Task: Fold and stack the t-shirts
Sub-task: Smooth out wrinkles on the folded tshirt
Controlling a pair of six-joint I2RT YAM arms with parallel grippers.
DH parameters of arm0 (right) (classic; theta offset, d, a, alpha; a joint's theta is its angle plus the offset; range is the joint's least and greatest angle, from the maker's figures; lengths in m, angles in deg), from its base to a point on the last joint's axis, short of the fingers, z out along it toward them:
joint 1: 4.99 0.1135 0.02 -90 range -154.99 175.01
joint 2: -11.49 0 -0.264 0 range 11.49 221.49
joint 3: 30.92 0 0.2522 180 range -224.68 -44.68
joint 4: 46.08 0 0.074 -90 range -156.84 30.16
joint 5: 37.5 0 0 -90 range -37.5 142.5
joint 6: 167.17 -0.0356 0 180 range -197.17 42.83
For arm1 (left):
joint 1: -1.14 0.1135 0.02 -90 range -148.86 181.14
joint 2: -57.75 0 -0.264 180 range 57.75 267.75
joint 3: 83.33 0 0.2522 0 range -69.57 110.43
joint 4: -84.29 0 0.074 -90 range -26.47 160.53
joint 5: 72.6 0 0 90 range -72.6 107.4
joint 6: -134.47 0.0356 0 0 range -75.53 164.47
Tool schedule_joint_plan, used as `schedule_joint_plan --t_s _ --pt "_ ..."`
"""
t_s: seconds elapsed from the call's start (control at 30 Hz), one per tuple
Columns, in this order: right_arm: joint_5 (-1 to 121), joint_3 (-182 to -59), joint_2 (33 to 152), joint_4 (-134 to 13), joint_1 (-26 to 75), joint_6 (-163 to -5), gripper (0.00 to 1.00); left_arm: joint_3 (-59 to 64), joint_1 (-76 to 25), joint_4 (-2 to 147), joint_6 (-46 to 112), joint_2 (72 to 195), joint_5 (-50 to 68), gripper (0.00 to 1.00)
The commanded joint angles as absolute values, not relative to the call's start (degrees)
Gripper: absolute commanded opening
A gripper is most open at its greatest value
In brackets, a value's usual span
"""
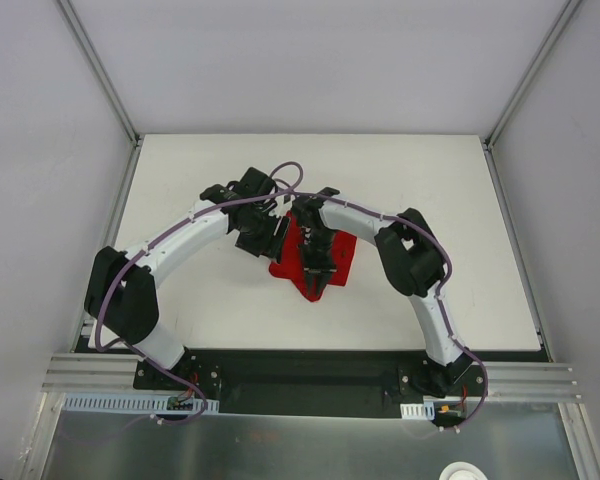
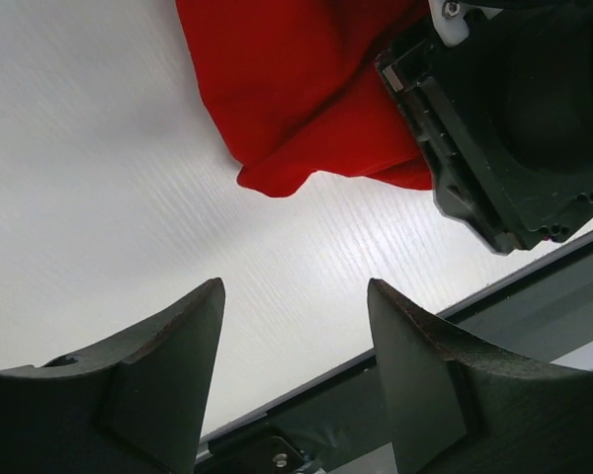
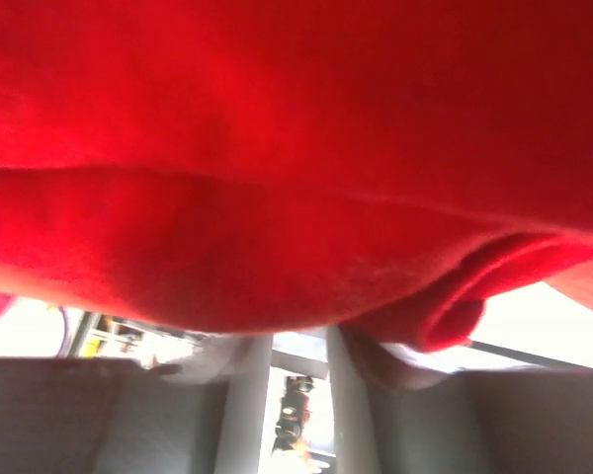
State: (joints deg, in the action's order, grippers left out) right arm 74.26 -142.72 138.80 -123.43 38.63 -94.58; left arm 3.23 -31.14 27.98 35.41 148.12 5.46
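Observation:
The red t-shirt lies bunched in a small heap at the middle of the white table. My right gripper points down into the heap. In the right wrist view the red cloth fills the frame and hangs above the fingertips, which stand a little apart; the gripper looks open, not shut on the shirt. My left gripper hovers just left of the heap. In the left wrist view it is open and empty above bare table, with the shirt's edge ahead of it and the right wrist's black body beside it.
The white table is walled by grey panels on the left, right and back. A black mounting rail runs along the near edge and also shows in the left wrist view. Both arms arch inward and nearly meet over the shirt.

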Motion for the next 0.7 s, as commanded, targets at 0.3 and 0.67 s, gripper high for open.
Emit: schedule_joint_plan --t_s 0.3,0.67 --pt "61.6 -145.7 135.0 -131.6 39.0 -92.7 0.01 4.6 -31.5 28.5 37.0 146.2 5.0 0.59" --pt "45.3 -152.4 125.9 -129.5 38.9 -85.5 0.00 6.1 -31.5 28.0 36.8 147.0 4.9 0.59"
